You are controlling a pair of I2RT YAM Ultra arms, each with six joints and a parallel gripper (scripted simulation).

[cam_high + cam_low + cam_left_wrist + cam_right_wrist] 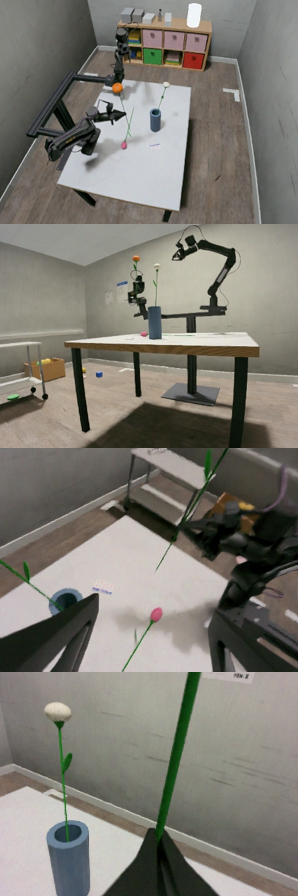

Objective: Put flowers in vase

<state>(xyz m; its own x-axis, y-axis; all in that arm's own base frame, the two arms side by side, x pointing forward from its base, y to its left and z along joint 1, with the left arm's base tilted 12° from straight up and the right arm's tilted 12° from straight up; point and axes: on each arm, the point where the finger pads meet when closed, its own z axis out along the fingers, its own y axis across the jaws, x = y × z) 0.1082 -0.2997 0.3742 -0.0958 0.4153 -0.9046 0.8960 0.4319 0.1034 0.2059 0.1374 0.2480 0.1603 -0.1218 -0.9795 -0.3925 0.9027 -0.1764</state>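
Seen from above and taken from left to right, the orange flower (117, 88) (136, 258) (200, 495) (175, 762) came first, raised well left of the vase (155, 123) (155, 324) (53, 605) (72, 867), its bloom higher than the vase's rim. The right gripper (125, 113) (137, 289) (179, 523) (155, 836), also left of the vase, had its jaws closed on that flower's green stem, which slanted down past the fingertips. The pink flower (124, 145) (144, 334) (156, 614) lay on the table (166, 179) (105, 344) (120, 543) (25, 817), left of the vase and apart from it, its bloom toward the bottom of the top view. The left gripper (129, 60) (174, 257) (155, 610) was high up, well apart from the vase, its jaws wide and nothing between them. The vase itself stood upright on the table, and a small printed card (155, 147) (103, 587) lay near it, just below it in the top view. Last, the white flower (166, 84) (156, 267) (42, 594) (58, 712) stood in the vase, stem down, bloom well above the rim.
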